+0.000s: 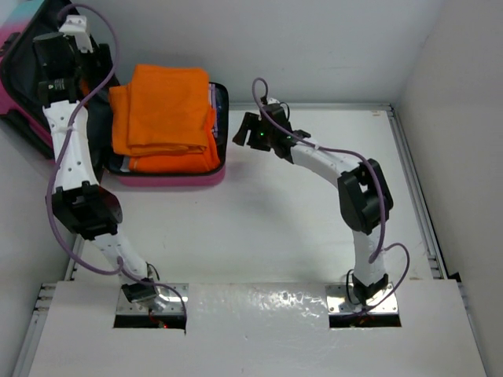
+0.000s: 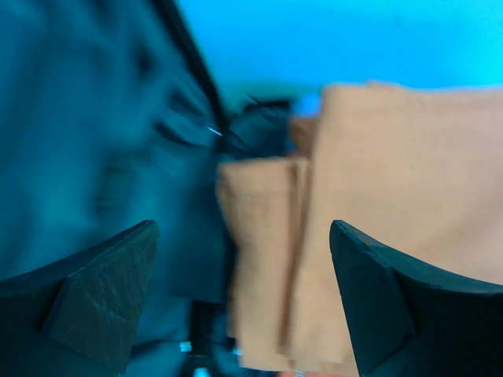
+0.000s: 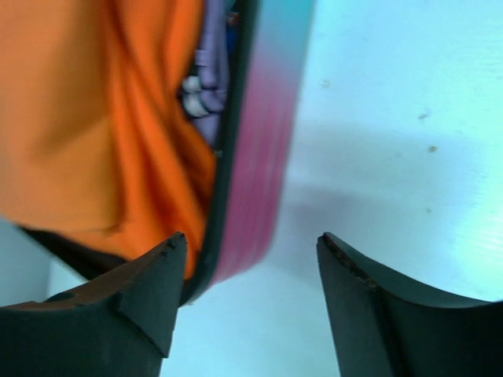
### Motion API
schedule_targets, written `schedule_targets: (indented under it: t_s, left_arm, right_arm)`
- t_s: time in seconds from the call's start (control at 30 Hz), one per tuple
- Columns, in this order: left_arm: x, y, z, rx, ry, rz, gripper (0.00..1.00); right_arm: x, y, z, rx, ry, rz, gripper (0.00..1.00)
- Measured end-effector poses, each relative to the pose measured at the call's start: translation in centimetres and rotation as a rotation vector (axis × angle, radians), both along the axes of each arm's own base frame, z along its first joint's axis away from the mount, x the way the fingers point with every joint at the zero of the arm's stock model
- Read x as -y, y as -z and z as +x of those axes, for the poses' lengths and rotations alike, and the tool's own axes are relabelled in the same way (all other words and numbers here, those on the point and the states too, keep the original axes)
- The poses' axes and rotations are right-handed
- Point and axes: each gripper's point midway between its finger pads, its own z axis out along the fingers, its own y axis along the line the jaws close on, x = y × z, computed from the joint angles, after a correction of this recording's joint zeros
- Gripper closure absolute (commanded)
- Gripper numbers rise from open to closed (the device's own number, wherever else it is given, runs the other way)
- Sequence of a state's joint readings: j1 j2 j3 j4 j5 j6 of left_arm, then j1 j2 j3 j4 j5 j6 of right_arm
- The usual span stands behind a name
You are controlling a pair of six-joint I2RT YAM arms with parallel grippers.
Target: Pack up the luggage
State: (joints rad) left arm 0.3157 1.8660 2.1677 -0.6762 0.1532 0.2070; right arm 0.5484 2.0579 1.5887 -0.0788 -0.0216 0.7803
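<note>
Right gripper [image 3: 250,237] spread wide beside luggage [image 3: 259,173] rim | we log left gripper [image 2: 242,225] likewise spread, upper left, facing orange towels [image 2: 393,196]

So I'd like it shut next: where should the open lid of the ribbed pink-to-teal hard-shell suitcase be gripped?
Probably the lid by its free outer edge at far left, approached from that side by the open left gripper. That edge lies farthest from the half holding the folded orange cloth, so it gives most leverage.
</note>
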Motion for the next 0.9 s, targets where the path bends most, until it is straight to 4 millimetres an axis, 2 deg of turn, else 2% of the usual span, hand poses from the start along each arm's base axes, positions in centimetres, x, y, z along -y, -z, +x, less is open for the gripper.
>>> schedule_targets:
  t_s: [0.07, 0.17, 0.37, 0.43, 0.5, 0.57, 0.63, 0.77, 0.83, 0.9]
  left_arm:
    - [-0.9, -2.5, -1.1, 0.042, -0.048, 0.067, 0.17]
    - [-2.8, -6.4, -3.7, 0.102, -0.174, 0.205, 0.17]
    - [-6.5, -15.6, -12.3, 0.227, -0.48, 0.494, 0.04]
    - [-7.3, -17.3, -14.7, 0.237, -0.566, 0.562, 0.02]
    - [-8.1, -18.1, -16.4, 0.224, -0.64, 0.612, 0.01]
    - [-9.1, -17.8, -16.9, 0.18, -0.693, 0.65, 0.01]
    - [-10.2, -16.7, -16.6, 0.124, -0.723, 0.667, 0.01]
    - [-12.0, -12.3, -13.8, -0.025, -0.684, 0.661, 0.03]
    - [-12.6, -10.0, -13.1, -0.099, -0.657, 0.654, 0.04]
    - [-12.9, -8.8, -12.7, -0.135, -0.64, 0.65, 0.06]
  right_arm:
    - [-0.4, -1.3, -0.5, 0.025, -0.015, 0.031, 0.35]
    - [-0.9, -2.1, -1.3, 0.045, -0.043, 0.057, 0.34]
    - [-1.7, -1.1, -3.1, 0.017, -0.1, 0.072, 0.33]
    - [-2.0, -1.0, -3.5, 0.009, -0.117, 0.077, 0.33]
    - [-2.2, -1.1, -3.6, 0.007, -0.128, 0.084, 0.32]
    - [-2.2, -1.1, -3.7, 0.005, -0.132, 0.085, 0.32]
    - [-2.3, -1.1, -3.8, 0.001, -0.137, 0.085, 0.32]
    - [-2.5, -1.9, -3.6, 0.011, -0.148, 0.086, 0.32]
    - [-2.5, -2.2, -3.5, 0.021, -0.152, 0.084, 0.32]
    - [-2.5, -2.1, -3.5, 0.023, -0.155, 0.08, 0.32]
